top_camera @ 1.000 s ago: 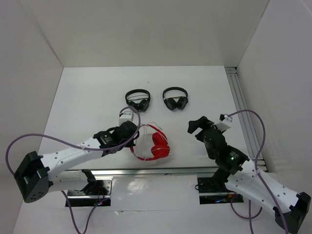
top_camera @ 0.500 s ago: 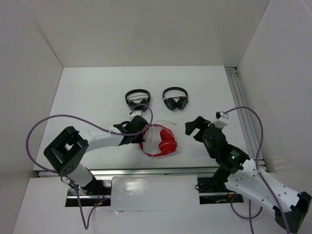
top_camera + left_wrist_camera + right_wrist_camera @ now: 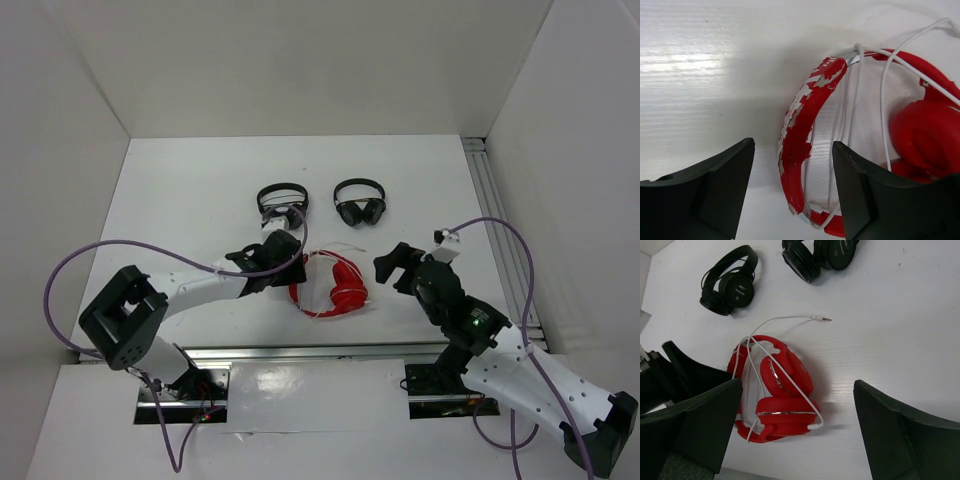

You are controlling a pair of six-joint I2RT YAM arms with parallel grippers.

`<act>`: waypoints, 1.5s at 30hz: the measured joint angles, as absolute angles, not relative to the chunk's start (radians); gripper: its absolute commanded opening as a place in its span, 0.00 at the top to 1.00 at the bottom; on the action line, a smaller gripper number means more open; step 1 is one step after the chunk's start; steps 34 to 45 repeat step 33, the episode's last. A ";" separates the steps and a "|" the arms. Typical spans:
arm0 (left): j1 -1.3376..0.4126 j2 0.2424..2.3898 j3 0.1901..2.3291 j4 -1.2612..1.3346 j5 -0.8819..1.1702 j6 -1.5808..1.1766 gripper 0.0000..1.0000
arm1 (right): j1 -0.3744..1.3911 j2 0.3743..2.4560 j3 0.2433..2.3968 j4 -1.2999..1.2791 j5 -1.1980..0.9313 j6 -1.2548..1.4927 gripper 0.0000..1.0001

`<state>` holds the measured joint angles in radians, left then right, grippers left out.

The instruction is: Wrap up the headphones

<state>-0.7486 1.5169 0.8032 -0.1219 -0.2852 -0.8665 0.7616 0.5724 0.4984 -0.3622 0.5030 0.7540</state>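
The red headphones (image 3: 335, 285) lie folded on the white table between my two grippers, with the thin white cable (image 3: 318, 287) looped over the headband and cups. The cable's plug end (image 3: 825, 318) rests on the table behind them. My left gripper (image 3: 285, 262) is open at their left side. In the left wrist view the worn headband (image 3: 802, 125) stands between its fingers (image 3: 720, 185) and touches neither. A red cup (image 3: 927, 135) shows on the right. My right gripper (image 3: 392, 266) is open just right of the headphones (image 3: 782, 390), with nothing in it.
Two smaller black headphones (image 3: 282, 205) (image 3: 360, 203) lie side by side behind the red pair, also seen in the right wrist view (image 3: 730, 282) (image 3: 817, 255). A metal rail (image 3: 495, 200) runs along the table's right side. White walls enclose the back and sides.
My left gripper, shut on the headband before, has opened and let it go. The headphones slid right and slightly back with that arm. My right gripper crept a little left toward them.
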 measured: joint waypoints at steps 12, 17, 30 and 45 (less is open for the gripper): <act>-0.774 1.083 0.785 -0.300 -0.371 -0.846 0.00 | 0.762 0.585 0.627 -0.419 0.371 0.625 0.01; -0.871 0.807 0.870 -0.485 -0.440 -0.816 0.00 | 0.762 0.583 0.740 -0.479 0.299 0.557 0.01; -0.894 0.302 1.041 -0.919 -0.452 -0.710 0.00 | 0.762 0.469 1.045 -0.742 0.202 0.470 0.01; -0.894 0.240 1.042 -0.973 -0.424 -0.712 0.00 | 0.762 0.432 1.068 -0.777 0.202 0.471 0.01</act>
